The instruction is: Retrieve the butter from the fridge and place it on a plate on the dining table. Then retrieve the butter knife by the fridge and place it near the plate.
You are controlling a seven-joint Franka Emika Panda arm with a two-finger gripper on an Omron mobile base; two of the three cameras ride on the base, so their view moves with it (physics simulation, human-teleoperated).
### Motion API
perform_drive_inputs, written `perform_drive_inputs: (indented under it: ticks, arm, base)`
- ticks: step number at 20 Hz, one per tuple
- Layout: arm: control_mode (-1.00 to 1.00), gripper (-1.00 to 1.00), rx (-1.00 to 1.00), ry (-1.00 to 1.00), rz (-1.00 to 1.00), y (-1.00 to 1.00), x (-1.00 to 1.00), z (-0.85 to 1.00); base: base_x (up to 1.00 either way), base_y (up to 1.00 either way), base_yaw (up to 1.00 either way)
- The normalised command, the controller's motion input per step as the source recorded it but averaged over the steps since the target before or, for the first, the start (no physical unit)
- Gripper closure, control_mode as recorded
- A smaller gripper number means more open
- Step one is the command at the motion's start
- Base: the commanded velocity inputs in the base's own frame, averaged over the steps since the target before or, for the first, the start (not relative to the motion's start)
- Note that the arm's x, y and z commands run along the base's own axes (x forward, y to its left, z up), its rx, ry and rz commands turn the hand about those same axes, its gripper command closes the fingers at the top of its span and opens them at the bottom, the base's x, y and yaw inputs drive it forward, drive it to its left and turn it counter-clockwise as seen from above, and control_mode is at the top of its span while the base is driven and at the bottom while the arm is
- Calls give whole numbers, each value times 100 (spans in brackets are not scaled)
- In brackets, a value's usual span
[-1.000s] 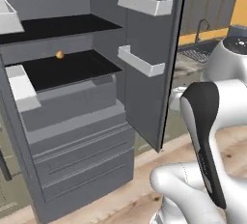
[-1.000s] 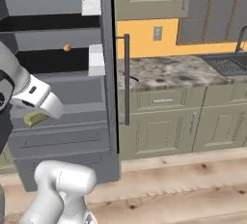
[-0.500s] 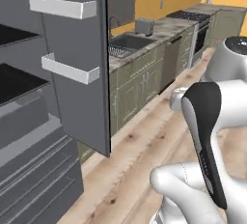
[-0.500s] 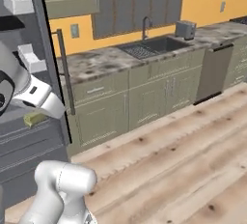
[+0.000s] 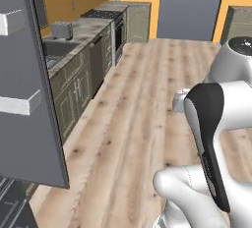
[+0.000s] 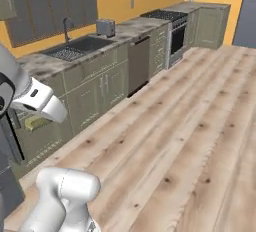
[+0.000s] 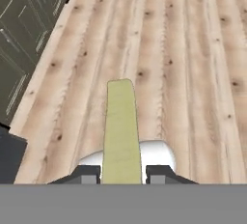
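My gripper [image 7: 123, 175] is shut on the butter [image 7: 120, 131], a pale yellow stick that juts out from between the two dark fingertips over the wooden floor. In the right base view the butter [image 6: 36, 122] shows just under the white hand at the left edge. The fridge's open dark grey door [image 5: 29, 74] with its white shelves stands at the left of the left base view. The plate, the dining table and the butter knife are out of view.
Along the wall runs a marbled counter with a sink [image 6: 75, 48], a toaster [image 6: 105, 26], a dishwasher [image 6: 139, 63] and a stove [image 6: 165, 15]. A wide wooden floor [image 5: 147, 99] stretches ahead to a grey door [image 5: 189, 6].
The whole picture has swung away from the fridge's inside towards the wall counter and the floor, so the base has turned. The butter stays in the grip.
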Motion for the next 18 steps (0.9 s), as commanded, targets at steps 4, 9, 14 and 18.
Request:
perform_drive_inputs:
  ticks: [4, 9, 14, 18]
  arm:
    - [100, 100, 0, 0, 0, 0, 0, 0]
    - [100, 100, 0, 0, 0, 0, 0, 0]
    - [100, 100, 0, 0, 0, 0, 0, 0]
    - [100, 100, 0, 0, 0, 0, 0, 0]
  base:
    - [0, -39, -52]
    - [-20, -67, -44]
    - [-14, -82, -50]
    - [-12, -74, -52]
